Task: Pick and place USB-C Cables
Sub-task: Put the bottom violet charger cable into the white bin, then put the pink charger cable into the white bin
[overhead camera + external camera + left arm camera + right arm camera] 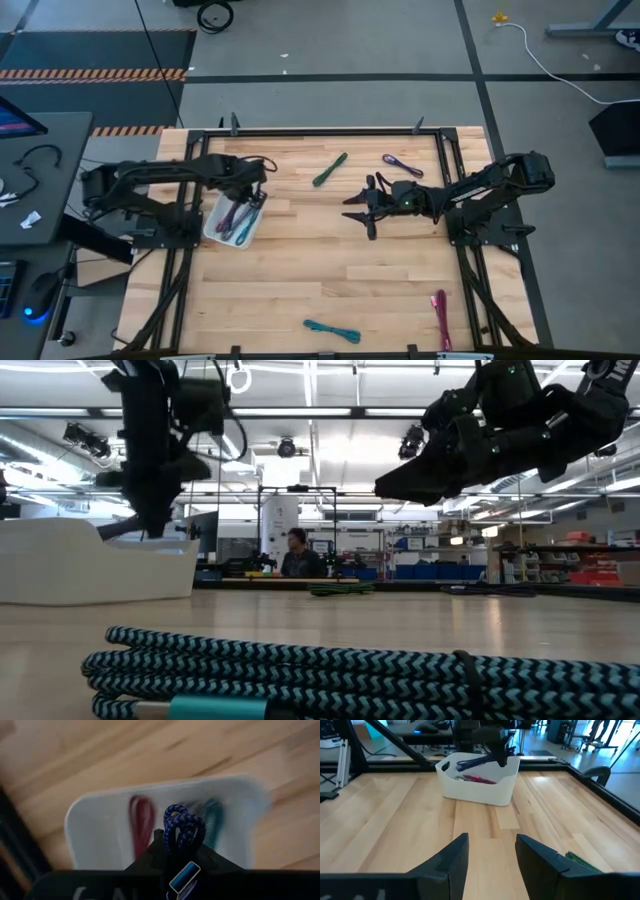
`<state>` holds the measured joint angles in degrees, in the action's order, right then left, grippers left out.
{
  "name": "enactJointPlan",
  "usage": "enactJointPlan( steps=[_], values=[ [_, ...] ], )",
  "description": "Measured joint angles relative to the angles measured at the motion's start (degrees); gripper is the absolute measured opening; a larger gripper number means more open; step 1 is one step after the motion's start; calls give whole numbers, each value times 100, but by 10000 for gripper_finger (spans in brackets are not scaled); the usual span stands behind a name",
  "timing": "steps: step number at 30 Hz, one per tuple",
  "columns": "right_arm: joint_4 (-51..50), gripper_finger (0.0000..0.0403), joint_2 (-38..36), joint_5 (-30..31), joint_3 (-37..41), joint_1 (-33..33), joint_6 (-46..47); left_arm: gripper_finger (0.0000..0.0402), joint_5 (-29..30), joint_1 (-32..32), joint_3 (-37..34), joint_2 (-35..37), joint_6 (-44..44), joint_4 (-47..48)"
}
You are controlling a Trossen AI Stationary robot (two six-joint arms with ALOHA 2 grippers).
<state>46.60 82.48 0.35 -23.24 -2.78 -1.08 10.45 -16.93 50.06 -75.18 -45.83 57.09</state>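
My left gripper (250, 203) hangs over the white bin (222, 235) at the table's left and is shut on a blue-purple cable bundle (182, 827). A maroon cable (141, 820) and a teal one (212, 817) lie in the bin. My right gripper (365, 206) is open, raised above the table's middle, with its fingers pointing toward the bin. Loose on the table lie a green cable (329, 170), a purple cable (402, 162), a teal cable (332, 330) and a magenta cable (440, 318). My left gripper pinches the blue-purple bundle between its two fingers, coming from above and pointing down. The looped end (184, 822) sticks out past the fingertips and a connector (184, 876) shows farther back. From the right wrist view the bundle (472, 762) lies roughly level over the bin's rim, lifted clear.
A black frame (330, 131) runs around the wooden table. The bin (477, 785) stands near the left rail. Bare wood lies between the bin and my right gripper (492, 855). A person (297, 555) sits far behind the table.
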Motion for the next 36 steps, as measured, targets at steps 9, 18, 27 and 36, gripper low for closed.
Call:
enactJointPlan(
  steps=[9, 18, 27, 36],
  values=[
    [-97, 168, 2, -2, 0, 12, 48, 60, -71, -162, -367, -147, 264, -153],
    [-169, 168, -3, -4, 0, 23, 48, 163, -137, -151, -346, -168, 333, -73],
    [-929, 167, -521, 46, 0, 275, 416, 189, 609, 556, 511, 96, 119, 771],
    [-5380, 156, -1686, 1038, -810, 1305, 2553, 168, 3034, 2553, 430, 119, 625, -2068]
  ],
)
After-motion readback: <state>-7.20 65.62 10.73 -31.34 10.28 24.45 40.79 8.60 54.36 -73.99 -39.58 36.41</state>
